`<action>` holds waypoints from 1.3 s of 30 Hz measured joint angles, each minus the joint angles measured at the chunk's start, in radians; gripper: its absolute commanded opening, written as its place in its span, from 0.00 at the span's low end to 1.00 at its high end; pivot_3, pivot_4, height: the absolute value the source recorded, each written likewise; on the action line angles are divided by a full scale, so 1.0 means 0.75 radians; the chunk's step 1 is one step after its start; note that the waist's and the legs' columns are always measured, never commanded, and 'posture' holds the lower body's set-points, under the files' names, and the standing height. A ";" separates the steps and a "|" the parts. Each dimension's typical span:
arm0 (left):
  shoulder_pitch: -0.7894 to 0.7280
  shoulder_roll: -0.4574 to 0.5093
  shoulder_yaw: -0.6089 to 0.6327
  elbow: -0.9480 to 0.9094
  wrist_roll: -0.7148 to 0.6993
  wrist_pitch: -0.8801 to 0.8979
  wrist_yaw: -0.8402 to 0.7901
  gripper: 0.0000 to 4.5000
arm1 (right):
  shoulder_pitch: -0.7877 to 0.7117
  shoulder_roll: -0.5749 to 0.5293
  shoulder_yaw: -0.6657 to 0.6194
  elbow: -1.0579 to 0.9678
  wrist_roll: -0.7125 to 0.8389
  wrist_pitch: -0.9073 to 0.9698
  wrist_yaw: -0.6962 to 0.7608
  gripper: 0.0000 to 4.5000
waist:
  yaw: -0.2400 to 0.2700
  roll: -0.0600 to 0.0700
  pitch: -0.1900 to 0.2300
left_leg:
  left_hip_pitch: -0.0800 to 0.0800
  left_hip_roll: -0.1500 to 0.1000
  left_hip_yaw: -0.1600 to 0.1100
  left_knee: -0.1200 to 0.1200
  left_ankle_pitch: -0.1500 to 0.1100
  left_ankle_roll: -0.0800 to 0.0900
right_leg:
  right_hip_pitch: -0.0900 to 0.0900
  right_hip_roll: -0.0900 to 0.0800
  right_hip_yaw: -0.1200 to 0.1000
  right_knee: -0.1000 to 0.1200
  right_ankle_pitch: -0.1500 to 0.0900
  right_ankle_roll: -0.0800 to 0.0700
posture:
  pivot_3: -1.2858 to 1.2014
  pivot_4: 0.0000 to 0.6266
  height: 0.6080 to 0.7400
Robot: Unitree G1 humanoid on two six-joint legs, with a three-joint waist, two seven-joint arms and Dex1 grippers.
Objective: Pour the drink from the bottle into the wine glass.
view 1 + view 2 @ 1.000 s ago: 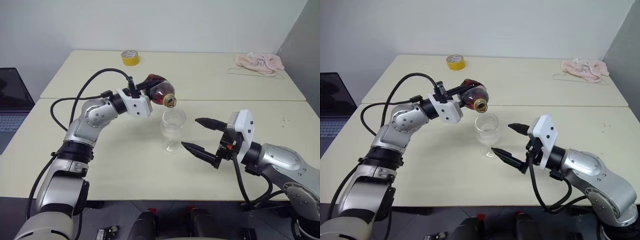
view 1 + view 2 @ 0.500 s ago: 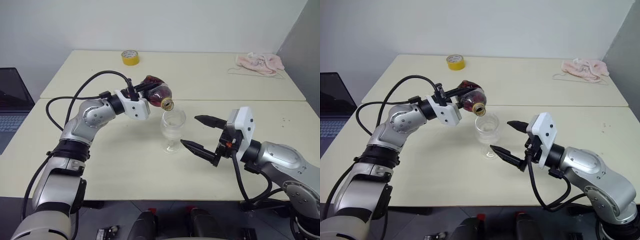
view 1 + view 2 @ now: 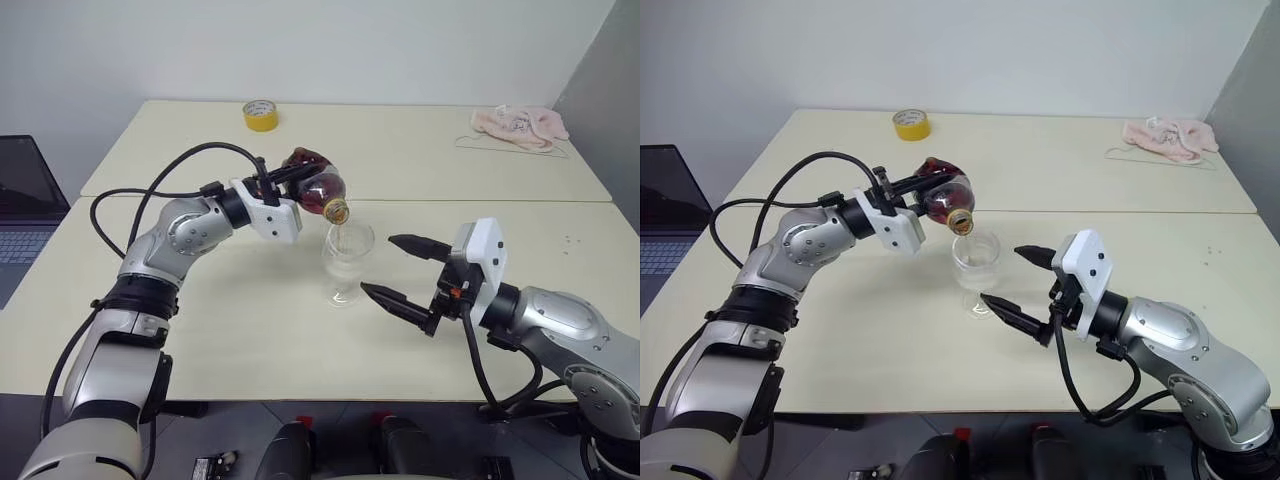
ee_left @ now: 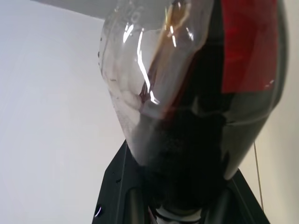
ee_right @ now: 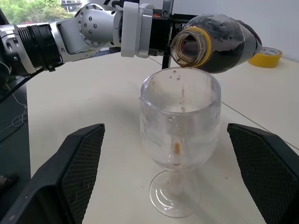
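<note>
From the head views, the left claw (image 3: 285, 180) grips the bottle (image 3: 318, 190), tipped with its mouth just over the wine glass (image 3: 346, 262), which stands on the table (image 3: 250, 320) near the middle. The right claw (image 3: 398, 270) hangs open just right of the glass. The left wrist view shows the drink (image 4: 201, 154) dark inside the bottle. In the right wrist view, a thin stream falls into the glass bowl between the spread fingers (image 5: 70, 172).
</note>
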 measured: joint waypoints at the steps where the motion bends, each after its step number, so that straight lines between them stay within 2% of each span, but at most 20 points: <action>1: -0.003 0.000 -0.001 0.001 0.004 -0.003 0.008 0.16 | 0.000 0.000 0.000 0.000 0.000 -0.005 0.001 1.00 | 0.000 0.000 0.000 | 0.000 0.000 0.000 0.000 0.000 0.000 | 0.000 0.000 0.000 0.000 0.000 0.000 | 0.52 0.24 1.00; 39: -0.074 0.015 -0.027 0.090 0.097 -0.106 0.130 0.16 | 0.008 0.001 0.000 0.000 0.011 -0.020 0.000 1.00 | -0.001 0.000 0.000 | 0.000 0.000 0.000 0.000 0.000 0.000 | -0.001 0.000 0.000 0.001 0.000 0.000 | 0.52 0.24 1.00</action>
